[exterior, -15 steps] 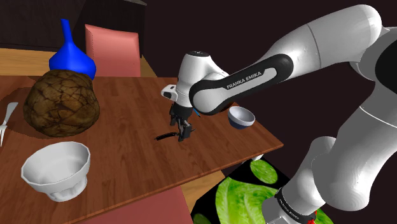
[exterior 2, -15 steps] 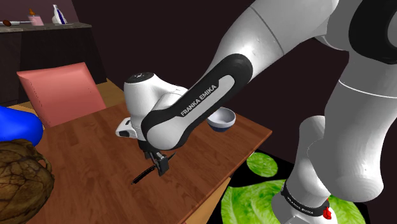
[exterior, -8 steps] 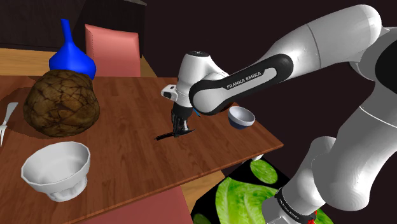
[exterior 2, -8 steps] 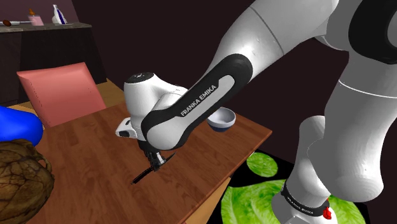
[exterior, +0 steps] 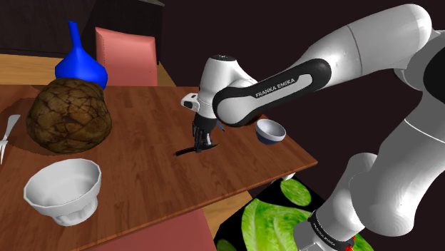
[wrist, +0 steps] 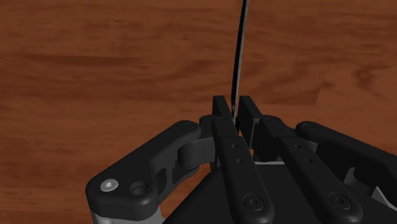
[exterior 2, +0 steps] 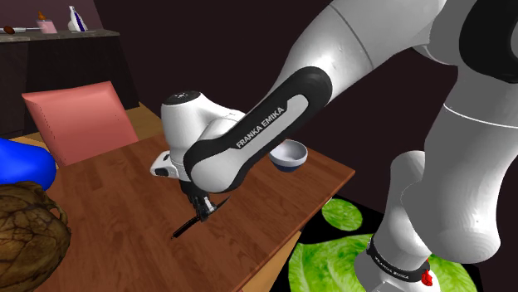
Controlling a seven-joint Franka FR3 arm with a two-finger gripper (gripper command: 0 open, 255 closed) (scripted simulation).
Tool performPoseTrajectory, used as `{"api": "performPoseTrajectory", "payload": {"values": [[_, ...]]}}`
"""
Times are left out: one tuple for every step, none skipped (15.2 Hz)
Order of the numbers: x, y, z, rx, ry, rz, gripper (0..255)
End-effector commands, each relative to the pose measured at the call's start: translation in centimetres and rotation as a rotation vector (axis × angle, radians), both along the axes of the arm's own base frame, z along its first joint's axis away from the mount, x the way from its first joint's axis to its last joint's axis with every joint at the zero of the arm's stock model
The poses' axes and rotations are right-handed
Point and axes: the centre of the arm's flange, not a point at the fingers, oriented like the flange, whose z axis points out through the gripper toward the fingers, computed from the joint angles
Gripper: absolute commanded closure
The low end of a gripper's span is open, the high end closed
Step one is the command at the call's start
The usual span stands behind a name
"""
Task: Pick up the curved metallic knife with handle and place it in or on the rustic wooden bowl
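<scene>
A thin dark knife (exterior: 185,151) lies low over the brown wooden table (exterior: 142,135), its tip pointing toward the shoulder view's right. My black gripper (exterior: 205,145) is shut on the middle of it. In the wrist view the fingers (wrist: 222,127) clasp the knife (wrist: 240,51), which runs straight out ahead of them. From the second exterior view the knife (exterior 2: 184,228) slants down from the gripper (exterior 2: 203,213). A round brown bowl-like thing with a cracked pattern (exterior: 69,116) stands far off at the table's left.
A white footed bowl (exterior: 63,189) stands near the front left, and a small blue and white bowl (exterior: 270,131) sits behind my arm. A blue vase (exterior: 79,63), pink chairs (exterior: 127,55), and a fork (exterior: 7,134) line the edges.
The fingers stood apart around the knife a second ago and have closed on it. The arm has hardly moved since.
</scene>
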Motion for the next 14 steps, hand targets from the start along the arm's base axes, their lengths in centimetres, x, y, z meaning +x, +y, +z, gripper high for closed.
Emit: {"api": "performPoseTrajectory", "payload": {"values": [[0.0,0.1,0.9,0.0,0.0,0.0,255],[0.0,0.1,1.4,0.0,0.0,0.0,255],[0.0,0.1,2.0,0.0,0.0,0.0,255],[0.0,0.1,2.5,0.0,0.0,0.0,255],[0.0,0.1,3.0,0.0,0.0,0.0,255],[0.0,0.1,3.6,0.0,0.0,0.0,255],[0.0,0.1,4.1,0.0,0.0,0.0,255],[0.0,0.1,4.6,0.0,0.0,0.0,255],[0.0,0.1,5.1,0.0,0.0,0.0,255],[0.0,0.1,5.7,0.0,0.0,0.0,255],[0.0,0.1,6.2,0.0,0.0,0.0,255],[0.0,0.1,6.7,0.0,0.0,0.0,255],[0.0,0.1,7.3,0.0,0.0,0.0,255],[0.0,0.1,7.8,0.0,0.0,0.0,255]]}}
